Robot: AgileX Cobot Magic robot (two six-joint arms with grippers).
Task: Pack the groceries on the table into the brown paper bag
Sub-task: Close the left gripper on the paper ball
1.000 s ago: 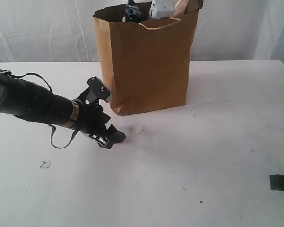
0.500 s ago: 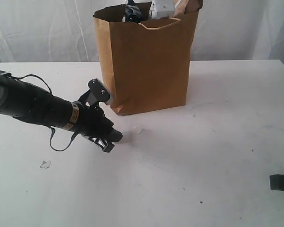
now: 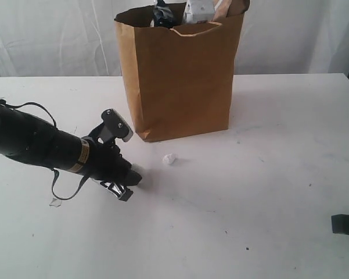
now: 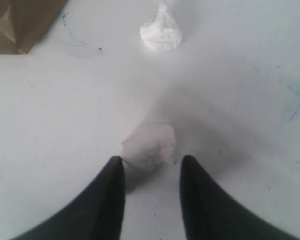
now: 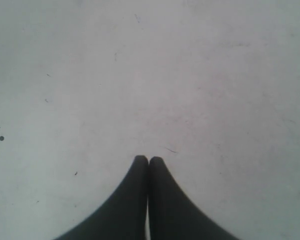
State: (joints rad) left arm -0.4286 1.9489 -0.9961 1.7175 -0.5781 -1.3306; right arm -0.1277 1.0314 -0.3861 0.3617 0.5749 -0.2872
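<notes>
- Kraft paper first: the brown paper bag point(image 3: 180, 87) stands upright toward the back of the worktop point(image 3: 267, 174). The groceries point(image 3: 197, 10) are inside it, with a few tops poking above the ragged rim. I see none lying loose on the white surface.
- The left hand point(image 4: 150, 160) is down low at the worktop, in front of the bag's corner and apart from it. Its fingers point(image 4: 112, 190) are partly spread, with bare white showing between them.
- A pale lump point(image 4: 149, 145), too blurred to name, sits right at the fingertips. I cannot tell whether either one touches it.
- A crumpled white scrap point(image 3: 170, 158) lies farther on, between that hand and the bag.
- The right hand point(image 5: 149, 160) is pressed together and empty, with only bare worktop in front of it, far off to the right.
- To my eye the packing looks as good as done, and the step in hand is picking up this little lump.
- Doing it well means centring the lump between the tips and keeping them skimming the surface so it does not squirt out ahead. Then close gently and lift clear before swinging over the rim, so the arm does not nudge the bag's side.
</notes>
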